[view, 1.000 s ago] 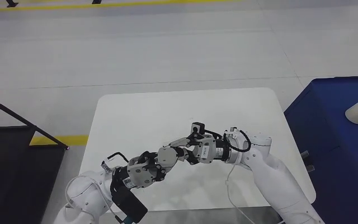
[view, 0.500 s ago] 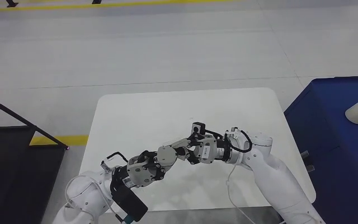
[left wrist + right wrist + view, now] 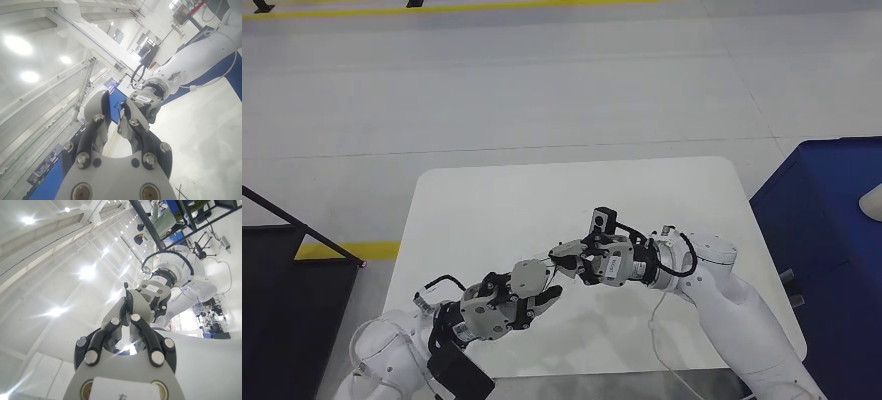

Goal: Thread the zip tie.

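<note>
Above the desk (image 3: 492,210), the right pincer (image 3: 127,299) is clamped on the zip tie (image 3: 126,286). The strap runs along its fingers and the head pokes past the tips. Just beyond, facing it, the left pincer (image 3: 115,101) gapes with nothing gripped, having just let go of the tie.

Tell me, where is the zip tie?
In the right wrist view the zip tie sits pinched in the jaws of the right gripper, over the table beside the open left gripper.
</note>
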### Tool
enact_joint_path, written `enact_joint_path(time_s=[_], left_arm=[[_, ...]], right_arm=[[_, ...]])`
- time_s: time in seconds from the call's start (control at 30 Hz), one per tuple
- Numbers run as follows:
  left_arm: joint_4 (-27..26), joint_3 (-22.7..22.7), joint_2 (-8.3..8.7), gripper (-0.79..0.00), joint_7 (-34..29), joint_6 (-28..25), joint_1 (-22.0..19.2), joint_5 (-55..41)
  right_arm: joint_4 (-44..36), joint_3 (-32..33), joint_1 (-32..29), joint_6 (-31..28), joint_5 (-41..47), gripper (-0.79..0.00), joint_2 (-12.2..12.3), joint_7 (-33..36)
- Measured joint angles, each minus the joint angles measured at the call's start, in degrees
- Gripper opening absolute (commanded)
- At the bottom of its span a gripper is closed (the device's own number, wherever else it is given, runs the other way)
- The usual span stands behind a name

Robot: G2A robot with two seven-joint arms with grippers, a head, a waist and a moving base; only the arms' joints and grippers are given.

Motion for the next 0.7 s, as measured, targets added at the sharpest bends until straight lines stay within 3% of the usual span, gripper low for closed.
enact_joint_path(time_s=[0.2, 0.47, 0.7], left_arm=[[1.02, -2.15, 0.14, 0.0, 4.8, -1.36, 2.24, -11.81], [0.97, -2.1, 0.14, 0.0, 4.44, -1.3, 2.18, -8.21], [0.24, -2.04, 1.38, 0.0, 4.66, -10.61, 1.74, 0.21]], right_arm=[[0.93, 4.63, 0.37, -7.9, -1.63, -0.785, 0.44, 1.6], [0.55, 4.59, 0.51, -6.98, -2.32, -0.785, 0.57, 1.89], [0.83, 10.73, 3.14, -3.72, -25.04, -0.785, 3.86, 11.62]])
